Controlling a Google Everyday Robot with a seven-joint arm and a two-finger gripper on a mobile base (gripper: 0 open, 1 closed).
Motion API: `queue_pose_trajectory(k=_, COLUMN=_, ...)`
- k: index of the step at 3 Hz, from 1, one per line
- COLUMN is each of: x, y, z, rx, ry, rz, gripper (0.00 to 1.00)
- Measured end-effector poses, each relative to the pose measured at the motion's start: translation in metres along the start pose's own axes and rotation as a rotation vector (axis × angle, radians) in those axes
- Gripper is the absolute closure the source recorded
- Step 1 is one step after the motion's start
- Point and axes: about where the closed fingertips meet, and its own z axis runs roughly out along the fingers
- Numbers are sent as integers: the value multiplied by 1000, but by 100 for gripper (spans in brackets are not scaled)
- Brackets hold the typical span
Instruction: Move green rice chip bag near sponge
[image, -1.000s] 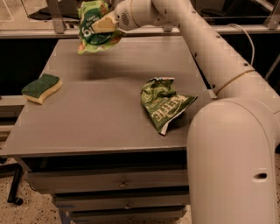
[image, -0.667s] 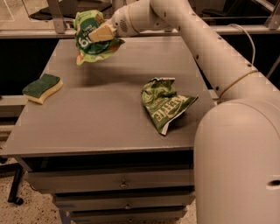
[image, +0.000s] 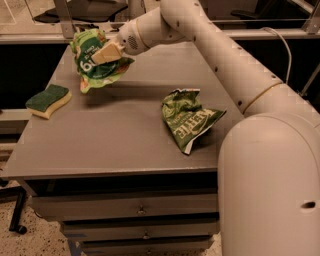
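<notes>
Dim, warm light is falling from above, turning the table (image: 100, 142) top dull brown-grey. The gripper (image: 101, 54), clamping the green rice chip bag (image: 94, 71) in the upper left of the frame, is casting a soft shadow on the surface beneath, while the white arm (image: 225, 52) is catching the brightest glow.

gripper (image: 106, 52) around green bag (image: 95, 73), above table (image: 110, 140)

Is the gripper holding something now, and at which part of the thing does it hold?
Yes. The gripper holds the green rice chip bag by its crumpled right side, near the middle, lifted above the far left part of the table.
</notes>
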Motion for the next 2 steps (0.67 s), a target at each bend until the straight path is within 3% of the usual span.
queue_pose_trajectory(k=1, x=5, y=11, z=16, rx=-49, ry=12, rz=-15, gripper=100)
queue_pose_trajectory(k=2, x=12, y=20, z=26, rx=-89, ry=24, rz=-20, gripper=82)
